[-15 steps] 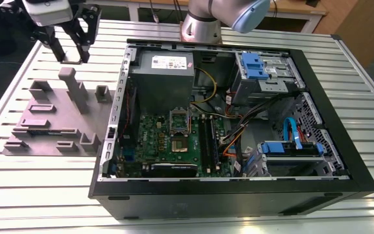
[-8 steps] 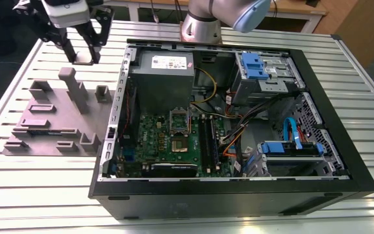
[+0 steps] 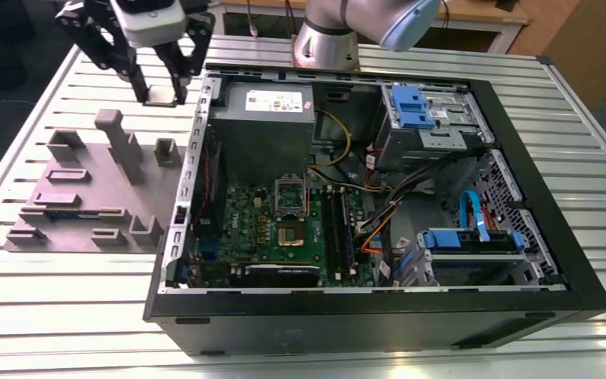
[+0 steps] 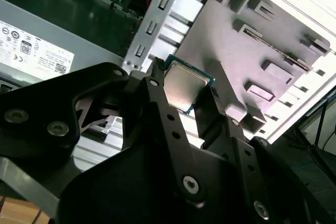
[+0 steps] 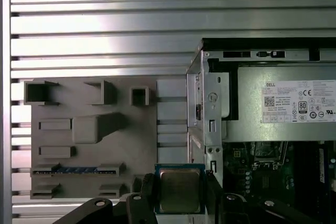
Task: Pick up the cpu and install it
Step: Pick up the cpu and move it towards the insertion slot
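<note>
Slatted surface (image 3: 72,316) | hand (image 3: 163,93) clenched on cpu (image 5: 179,188) (held aloft, just outside computer case (image 3: 387,320)) | pick done, install pending

A white label (image 5: 298,102) sits on the grey power-supply box (image 5: 247,103) inside the open computer case. In the first wrist view it shows a short maker's mark at its upper corner, a small square scan code beneath that, rows of fine dark print, and a cluster of round and boxed certification badges. In the second wrist view the same label (image 4: 31,51) appears slanted, with round badges and lines of small print, too fine to make out. In the exterior view the label (image 3: 278,100) is a pale strip, its print unreadable. No lettering can be made out on the metal top of the cpu (image 5: 179,190).
</note>
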You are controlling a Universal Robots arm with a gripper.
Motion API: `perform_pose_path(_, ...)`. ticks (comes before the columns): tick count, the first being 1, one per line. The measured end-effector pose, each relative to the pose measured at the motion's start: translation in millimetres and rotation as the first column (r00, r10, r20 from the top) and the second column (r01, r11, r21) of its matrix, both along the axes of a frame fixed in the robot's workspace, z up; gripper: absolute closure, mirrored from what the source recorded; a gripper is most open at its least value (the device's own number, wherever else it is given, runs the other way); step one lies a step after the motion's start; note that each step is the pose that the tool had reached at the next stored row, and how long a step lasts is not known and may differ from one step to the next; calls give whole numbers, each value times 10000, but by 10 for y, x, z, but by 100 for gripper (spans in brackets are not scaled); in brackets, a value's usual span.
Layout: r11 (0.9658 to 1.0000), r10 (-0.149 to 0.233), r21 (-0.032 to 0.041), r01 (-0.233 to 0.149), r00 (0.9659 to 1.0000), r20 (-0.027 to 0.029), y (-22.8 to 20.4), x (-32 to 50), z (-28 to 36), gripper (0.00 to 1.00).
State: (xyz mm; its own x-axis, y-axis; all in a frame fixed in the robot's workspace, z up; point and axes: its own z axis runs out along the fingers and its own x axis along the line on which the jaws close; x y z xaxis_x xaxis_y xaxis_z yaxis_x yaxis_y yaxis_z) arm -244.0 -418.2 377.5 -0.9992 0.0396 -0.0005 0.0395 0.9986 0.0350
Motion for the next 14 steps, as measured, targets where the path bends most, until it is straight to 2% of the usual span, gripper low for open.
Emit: perform_pose_path(14,10000,0,2,0,9997,-224,-6,559,-4,53)
